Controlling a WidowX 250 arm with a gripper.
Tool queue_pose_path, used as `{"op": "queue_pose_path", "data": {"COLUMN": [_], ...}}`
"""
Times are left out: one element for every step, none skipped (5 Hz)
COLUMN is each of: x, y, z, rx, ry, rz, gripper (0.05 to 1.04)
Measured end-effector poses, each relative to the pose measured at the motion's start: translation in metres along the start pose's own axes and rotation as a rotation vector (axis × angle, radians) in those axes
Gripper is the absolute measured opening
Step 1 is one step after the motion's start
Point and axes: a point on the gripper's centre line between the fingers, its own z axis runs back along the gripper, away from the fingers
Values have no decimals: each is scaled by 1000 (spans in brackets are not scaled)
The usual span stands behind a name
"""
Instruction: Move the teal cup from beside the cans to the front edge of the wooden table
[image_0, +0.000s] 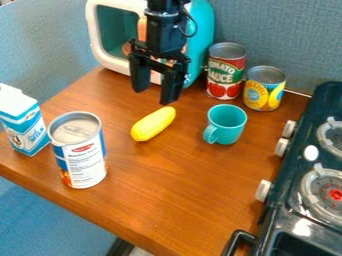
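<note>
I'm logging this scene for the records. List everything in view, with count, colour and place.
Toy vegetable: 1, yellow, mid-table
Cup: 1, teal, right of the vegetable
Tall can: 1, mostly white and blue, front left
Carton: 1, white and blue, left edge
Red can: 1, back of table
Yellow can: 1, yellow and blue, beside the red can
Toy microwave: 1, teal and white, at the back
Stove: 1, black, right side
Burners: 2, grey, on the stove
Knobs: 3, white, stove's left side
Table: 1, brown, centre
Wall panels: 2, blue-grey, behind
Arm: 1, black, top
Pincer: 1, black, open, near the vegetable
</note>
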Motion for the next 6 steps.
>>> {"op": "queue_pose_path", "data": {"x": [17,37,51,61,64,66], "y": [-1,0,-7,-27,-42,-44], "z": [3,1,-1,-8,-19,-34], "rx": [-27,-45,-46,-32,-65,-86], "ry": [-14,-34,-33,-18,-4,36], "rz": [15,1,-32,-94,-161,-173], "gripper": [1001,1001,1001,1001,1001,1001]}}
